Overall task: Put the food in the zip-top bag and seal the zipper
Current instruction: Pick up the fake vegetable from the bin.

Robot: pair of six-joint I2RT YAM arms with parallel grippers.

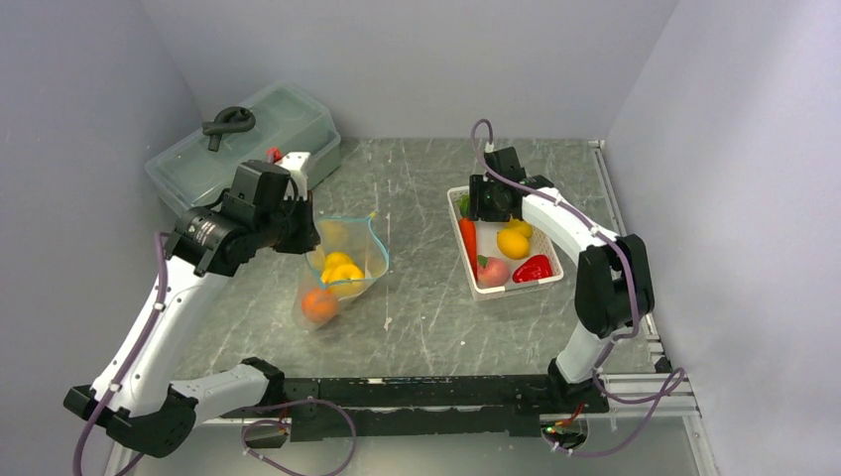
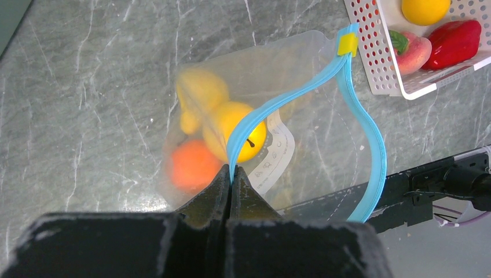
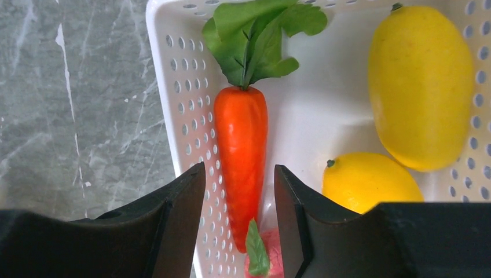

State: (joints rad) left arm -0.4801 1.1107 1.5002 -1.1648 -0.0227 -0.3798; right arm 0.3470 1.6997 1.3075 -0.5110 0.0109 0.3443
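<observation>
Left claw (image 2: 231, 171) clamped on zipper (image 2: 301, 87); right claw (image 3: 239, 174) apart above carrot (image 3: 241, 139), basket wall (image 3: 179, 98) alongside

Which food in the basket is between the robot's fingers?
The long orange plastic carrot with green leaves: the right gripper's jaws flank it, while the yellow mango and lemon lie aside.
</observation>
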